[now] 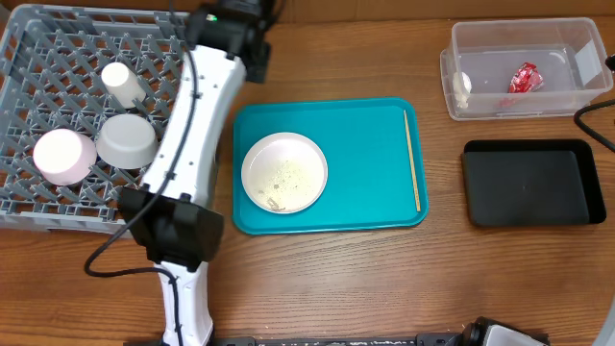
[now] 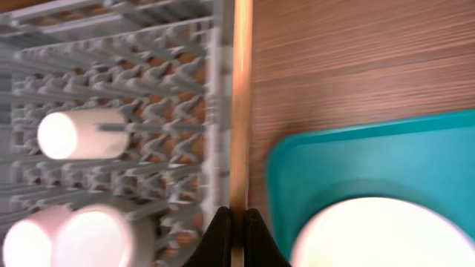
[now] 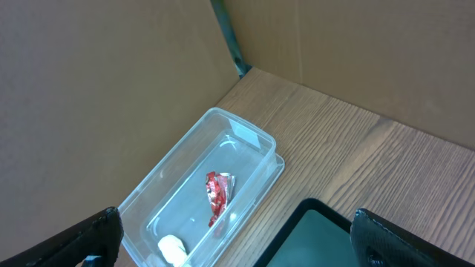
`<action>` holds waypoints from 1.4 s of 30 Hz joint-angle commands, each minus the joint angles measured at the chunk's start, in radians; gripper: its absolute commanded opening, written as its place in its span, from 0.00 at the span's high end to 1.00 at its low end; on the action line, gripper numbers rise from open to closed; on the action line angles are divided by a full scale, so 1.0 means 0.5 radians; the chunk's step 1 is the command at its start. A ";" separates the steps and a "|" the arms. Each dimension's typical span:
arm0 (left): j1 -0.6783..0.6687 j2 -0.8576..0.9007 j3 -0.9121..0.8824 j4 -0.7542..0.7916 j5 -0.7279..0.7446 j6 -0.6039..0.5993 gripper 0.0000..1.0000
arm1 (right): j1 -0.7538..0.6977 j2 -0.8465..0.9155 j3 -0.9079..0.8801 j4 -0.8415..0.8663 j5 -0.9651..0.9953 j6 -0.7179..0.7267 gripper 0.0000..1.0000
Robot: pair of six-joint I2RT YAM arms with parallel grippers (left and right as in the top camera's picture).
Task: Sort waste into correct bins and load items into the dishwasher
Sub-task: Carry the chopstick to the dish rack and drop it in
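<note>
L gripper pinching chopstick beside dish rack wall; R gripper spread wide

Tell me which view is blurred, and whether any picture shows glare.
Left wrist view: blurred, most on the plate and teal tray; the chopstick in the left pincer is a soft streak; the cup is washed out. Overhead view: sharp, evenly lit. Right wrist view: sharp, faint reflections on the clear tub.

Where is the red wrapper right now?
In the overhead view the red wrapper lies inside the clear tub at the top right, sharing it with the white tissue, just above the black tray.
</note>
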 commanded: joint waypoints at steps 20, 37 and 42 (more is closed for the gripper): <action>0.590 0.043 -0.329 0.117 0.908 0.671 0.96 | 0.002 -0.005 -0.005 0.008 0.033 0.009 0.00; 0.630 0.043 -0.688 0.479 0.826 0.297 0.96 | 0.002 -0.005 -0.005 0.008 0.033 0.009 0.01; 0.629 0.043 -0.688 0.504 0.822 0.241 0.96 | 0.002 -0.005 -0.005 0.008 0.033 0.009 0.00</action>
